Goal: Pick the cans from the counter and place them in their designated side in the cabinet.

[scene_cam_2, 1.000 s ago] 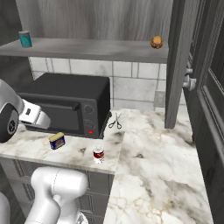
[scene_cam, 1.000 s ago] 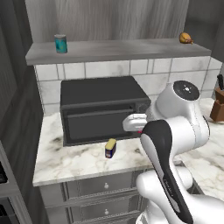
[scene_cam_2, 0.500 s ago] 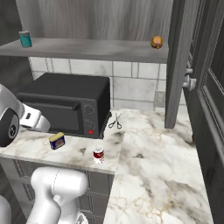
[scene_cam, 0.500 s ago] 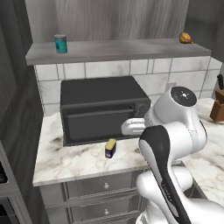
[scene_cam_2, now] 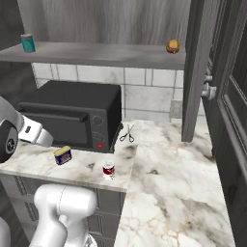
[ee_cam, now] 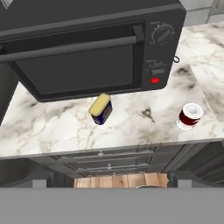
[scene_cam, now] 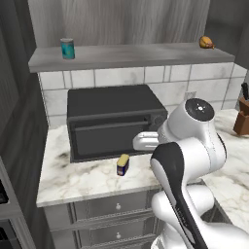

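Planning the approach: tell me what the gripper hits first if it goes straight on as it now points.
Probably the marble counter in front of the toaster oven, between the yellow-topped can and red can; depth is unclear.

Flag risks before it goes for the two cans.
Red can stands close to the counter front edge; a nudge might tip it off.
Yellow-topped can sits just in front of the black oven, so the open fingers may clip its door.
Shelf already holds a teal can; wrong-side placement possible.

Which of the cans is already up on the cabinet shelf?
The teal can, at the shelf's left end. The yellow-topped can and red can stand on the counter.
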